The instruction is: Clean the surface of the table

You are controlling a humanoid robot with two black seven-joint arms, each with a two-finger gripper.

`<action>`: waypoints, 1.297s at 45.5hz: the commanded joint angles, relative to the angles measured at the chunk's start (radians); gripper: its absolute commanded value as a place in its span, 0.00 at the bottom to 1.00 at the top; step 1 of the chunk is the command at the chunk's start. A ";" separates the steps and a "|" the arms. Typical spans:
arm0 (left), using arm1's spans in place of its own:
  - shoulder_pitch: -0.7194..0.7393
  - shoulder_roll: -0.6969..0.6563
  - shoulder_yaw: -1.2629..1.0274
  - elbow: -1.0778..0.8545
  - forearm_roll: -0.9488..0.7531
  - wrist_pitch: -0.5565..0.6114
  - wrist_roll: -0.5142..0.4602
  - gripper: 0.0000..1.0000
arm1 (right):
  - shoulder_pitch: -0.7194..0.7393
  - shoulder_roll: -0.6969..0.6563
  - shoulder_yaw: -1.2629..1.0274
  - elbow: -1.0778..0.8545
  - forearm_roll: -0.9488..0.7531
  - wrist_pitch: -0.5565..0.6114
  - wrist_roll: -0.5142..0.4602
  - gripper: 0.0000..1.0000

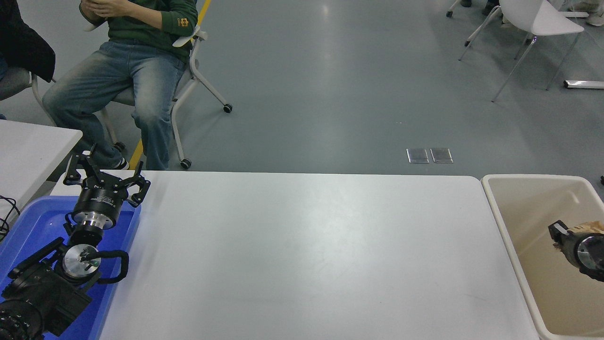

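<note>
Worktop (302,255): judged rigid, smooth, slippery; wiped, not gripped. Left hand (104,182) spread at left edge; right hand (561,233) state cannot be told.

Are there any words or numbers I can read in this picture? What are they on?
No text reads clearly.
Yellow emblem on the person's green sleeve: too small to read.
Faint print on the left gripper, parked over the blue tray: too blurred to read.
The table surface, the beige tub and the right gripper: no writing visible.
</note>
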 commanded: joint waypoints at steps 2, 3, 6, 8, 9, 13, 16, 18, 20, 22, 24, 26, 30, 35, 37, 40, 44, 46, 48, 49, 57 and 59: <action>0.001 0.000 0.000 0.000 0.000 0.000 0.000 1.00 | -0.001 0.003 -0.003 0.000 -0.001 -0.053 -0.002 1.00; 0.000 0.000 0.000 0.000 0.000 0.000 0.000 1.00 | -0.001 0.003 -0.002 -0.001 -0.001 -0.052 -0.002 1.00; 0.000 0.000 0.000 0.000 0.000 0.000 0.000 1.00 | -0.001 0.003 0.000 -0.001 -0.001 -0.052 -0.004 1.00; 0.000 0.000 0.000 0.000 0.000 0.000 0.000 1.00 | -0.001 0.003 0.001 -0.001 0.000 -0.053 -0.004 1.00; 0.001 0.000 0.000 0.000 0.000 0.000 0.000 1.00 | -0.001 0.003 0.001 -0.001 0.000 -0.055 -0.004 1.00; 0.001 0.000 0.000 0.000 0.000 0.000 0.000 1.00 | -0.001 0.001 0.003 -0.001 0.000 -0.058 -0.004 1.00; 0.000 0.000 0.000 0.000 0.000 0.000 0.000 1.00 | -0.003 0.001 0.003 -0.001 0.000 -0.061 -0.004 1.00; 0.000 0.000 0.000 0.000 0.000 0.000 0.000 1.00 | -0.009 0.001 0.004 -0.001 0.000 -0.062 -0.004 1.00; 0.000 0.000 0.000 0.000 0.000 0.000 0.000 1.00 | -0.012 0.001 0.004 -0.001 0.000 -0.064 -0.004 1.00; 0.000 -0.001 0.000 0.000 0.000 0.000 0.000 1.00 | -0.014 0.003 0.004 -0.001 0.002 -0.064 -0.004 1.00; 0.001 0.000 0.000 0.000 0.000 0.000 0.000 1.00 | -0.018 0.003 0.004 -0.001 0.003 -0.066 -0.004 1.00; 0.000 0.000 0.000 0.000 0.000 0.000 0.000 1.00 | -0.024 0.003 0.009 -0.001 0.003 -0.067 -0.002 1.00; 0.001 -0.001 0.000 0.000 0.000 0.000 0.000 1.00 | -0.032 0.003 0.014 -0.003 0.003 -0.070 -0.002 1.00; 0.000 0.000 0.000 0.000 0.000 0.000 0.000 1.00 | -0.032 0.001 0.018 -0.003 0.003 -0.070 -0.002 1.00; 0.001 -0.001 0.000 0.000 0.000 0.000 0.000 1.00 | -0.031 0.001 0.018 -0.003 0.003 -0.070 -0.002 1.00; 0.001 0.000 0.000 0.000 0.000 0.000 0.000 1.00 | -0.031 0.001 0.018 -0.003 0.003 -0.070 -0.002 1.00; 0.001 0.000 0.000 0.000 0.000 0.000 0.000 1.00 | -0.026 0.000 0.017 -0.003 0.003 -0.070 -0.002 1.00; 0.000 0.000 0.000 0.000 0.000 0.000 0.000 1.00 | -0.024 -0.002 0.017 -0.003 0.003 -0.070 -0.002 1.00; 0.001 0.000 0.000 0.000 0.000 0.000 0.000 1.00 | -0.021 -0.003 0.015 -0.003 0.003 -0.070 -0.002 1.00; 0.000 0.000 0.000 0.000 0.000 0.000 0.000 1.00 | -0.020 -0.005 0.015 -0.003 0.003 -0.070 -0.002 1.00; 0.000 0.000 0.000 0.000 0.000 0.000 0.000 1.00 | 0.008 -0.008 0.018 -0.004 0.005 -0.069 -0.002 1.00; 0.000 0.000 0.000 0.000 0.000 0.000 0.000 1.00 | 0.011 -0.008 0.017 -0.004 0.005 -0.069 -0.002 1.00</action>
